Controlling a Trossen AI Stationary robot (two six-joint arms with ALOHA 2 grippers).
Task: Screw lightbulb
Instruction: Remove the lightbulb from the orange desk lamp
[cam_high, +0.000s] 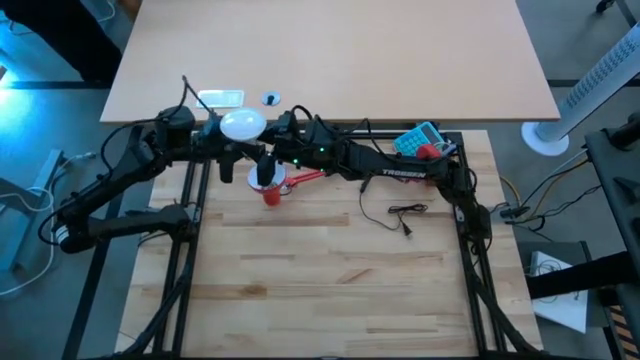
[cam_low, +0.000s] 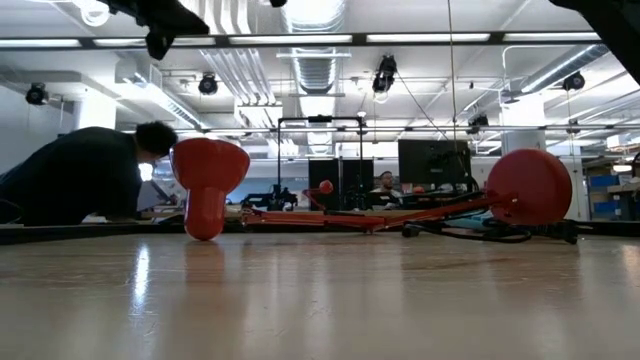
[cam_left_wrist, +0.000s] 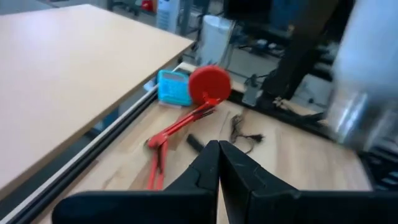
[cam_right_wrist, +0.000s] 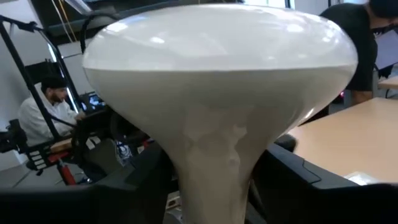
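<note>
Seen from above, two dark robot arms meet near the far edge of a wooden table (cam_high: 330, 270), above a red desk lamp lying on its side. The lightbulb (cam_high: 243, 125), white and dome-shaped, sits high in the air between the two arms, just above and behind the lamp's shade (cam_high: 267, 182). The right gripper (cam_high: 272, 133) reaches in from the right and appears to hold the lightbulb by its narrow neck; in the right wrist view the bulb fills the picture, dome outward, with the dark fingers (cam_right_wrist: 298, 177) flanking the neck on both sides. The grip looks partly closed around that neck, which would keep the screw base free and pointing away from the dome, ready to go into the socket. The left gripper (cam_left_wrist: 217, 163) has its two fingers pressed together, holding nothing, and hovers close to the left of the bulb; it seems to be waiting, perhaps to steady the lamp. The lamp's cone-shaped shade rests mouth-up on the table, as the table-level view shows, with its red folding arm (cam_high: 305, 178) running right toward the round red base (cam_high: 428, 152), which lies beside a blue object (cam_high: 416, 137). The lamp's black cord (cam_high: 402, 214) trails loose on the table. With the shade facing upward, the socket is open from above, so the lamp likely needs no turning before the bulb can be screwed in.
</note>
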